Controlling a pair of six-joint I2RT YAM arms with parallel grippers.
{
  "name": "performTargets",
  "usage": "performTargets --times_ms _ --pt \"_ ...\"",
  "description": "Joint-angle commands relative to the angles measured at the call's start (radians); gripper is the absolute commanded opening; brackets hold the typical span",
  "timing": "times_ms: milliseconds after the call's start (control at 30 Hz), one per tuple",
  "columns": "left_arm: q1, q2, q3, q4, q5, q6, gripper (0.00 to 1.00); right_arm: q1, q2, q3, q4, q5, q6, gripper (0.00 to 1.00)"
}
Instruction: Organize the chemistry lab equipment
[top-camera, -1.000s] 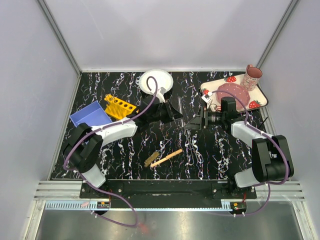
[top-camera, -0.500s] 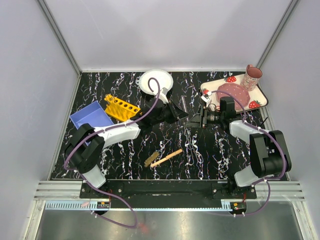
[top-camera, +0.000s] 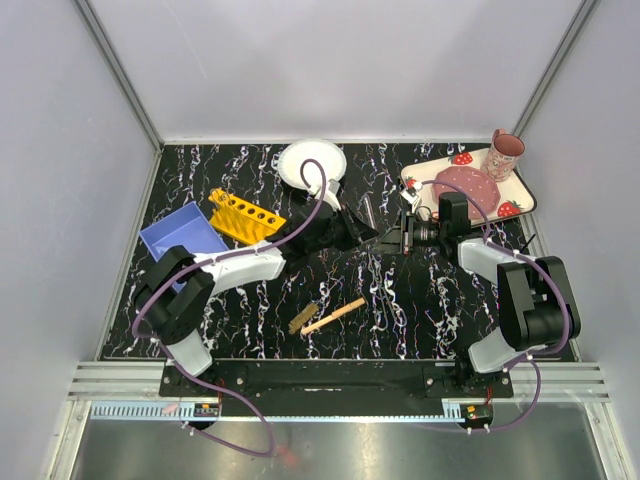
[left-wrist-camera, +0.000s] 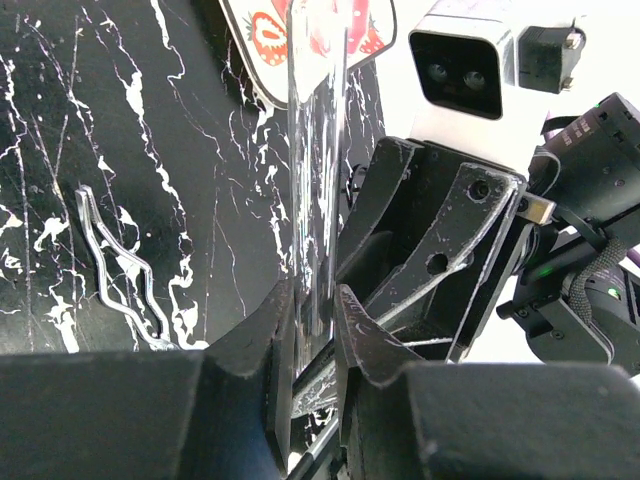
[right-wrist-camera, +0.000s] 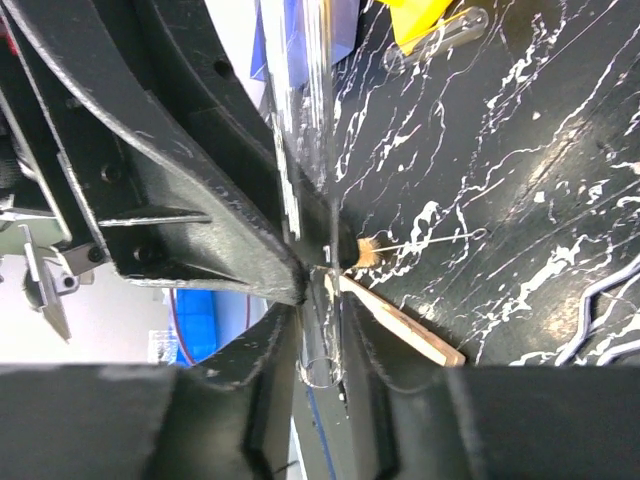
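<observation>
A slender clear tube (left-wrist-camera: 316, 140) stands between my two grippers above the middle of the table. My left gripper (left-wrist-camera: 312, 303) is shut on one end of it. My right gripper (right-wrist-camera: 320, 300) faces it from the other side, its jaws pressed against the tube (right-wrist-camera: 309, 90) near the open end. From above, the left gripper (top-camera: 362, 228) and right gripper (top-camera: 396, 238) almost touch. The yellow rack (top-camera: 245, 215) lies at the left. A brown brush (top-camera: 302, 318) and a pale wooden stick (top-camera: 335, 316) lie near the front. A bent wire piece (left-wrist-camera: 120, 268) rests on the table.
A blue bin (top-camera: 180, 233) sits beside the rack at the left. A round white plate (top-camera: 312, 162) is at the back centre. The strawberry-printed tray (top-camera: 515, 208) with a pink cup (top-camera: 503, 155) is at the back right.
My right gripper has gone from wide open to closed around the tube. Both arms have drawn together, the left one carrying the tube to the right.
</observation>
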Motion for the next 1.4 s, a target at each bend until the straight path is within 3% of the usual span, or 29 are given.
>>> performTargets --times_ms 0,167,200,300,333,433,600,867,1200,1367 --pt "-0.014 -0.005 0.048 0.027 -0.033 0.011 0.11 0.004 0.019 0.055 0.004 -0.023 -0.013 0.24" --pt "-0.01 -0.036 0.048 -0.025 -0.061 0.031 0.37 0.004 0.015 0.061 -0.007 -0.052 -0.039 0.17" --pt "-0.006 -0.056 0.048 -0.052 -0.067 0.036 0.49 0.003 0.01 0.061 -0.012 -0.055 -0.047 0.16" --pt "0.018 -0.089 0.045 -0.112 -0.062 0.059 0.69 0.017 -0.013 0.062 -0.044 -0.058 -0.091 0.16" --pt "0.027 -0.118 0.034 -0.129 -0.047 0.071 0.8 0.026 -0.019 0.065 -0.064 -0.055 -0.138 0.16" --pt "0.085 -0.195 -0.001 -0.177 0.017 0.092 0.92 0.083 -0.046 0.091 -0.194 -0.023 -0.291 0.15" --pt "0.176 -0.273 0.005 -0.302 0.178 0.166 0.93 0.199 -0.065 0.134 -0.409 0.044 -0.563 0.15" --pt "0.207 -0.364 -0.035 -0.45 0.274 0.235 0.89 0.241 -0.102 0.136 -0.502 0.043 -0.714 0.16" --pt "0.207 -0.359 -0.085 -0.332 0.382 0.165 0.73 0.271 -0.115 0.148 -0.561 0.049 -0.795 0.16" --pt "0.21 -0.358 -0.108 -0.278 0.401 0.128 0.54 0.274 -0.117 0.156 -0.588 0.052 -0.826 0.17"
